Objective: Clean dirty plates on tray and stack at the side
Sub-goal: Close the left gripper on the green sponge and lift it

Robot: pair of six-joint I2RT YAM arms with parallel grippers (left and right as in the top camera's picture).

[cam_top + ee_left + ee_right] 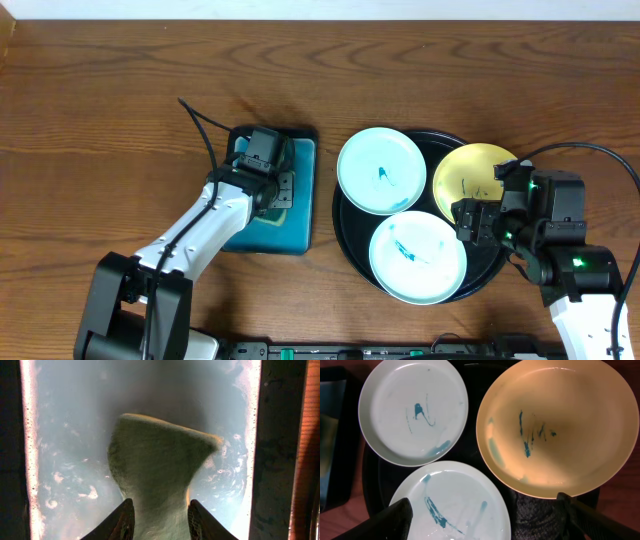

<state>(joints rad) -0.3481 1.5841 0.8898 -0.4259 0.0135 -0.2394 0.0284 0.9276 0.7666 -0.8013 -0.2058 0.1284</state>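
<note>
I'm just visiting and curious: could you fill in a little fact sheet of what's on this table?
Far mint-white plate: teal marks
Near mint-white plate: teal marks
Yellow plate: teal marks
Black tray: holds all three
Left gripper: opening around sponge over teal tray
Right gripper: open, over black tray's right side

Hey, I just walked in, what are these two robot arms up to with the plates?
The left gripper is down in the small teal rectangular tray, opening around a pale yellow-green sponge-like pad. The right gripper hovers open over the large round glossy black tray, near the pale yellow plate. That plate, the far mint-white plate and the near mint-white plate all lie on the black tray with teal scribbles on them. Nothing is cleaned or stacked aside yet.
</note>
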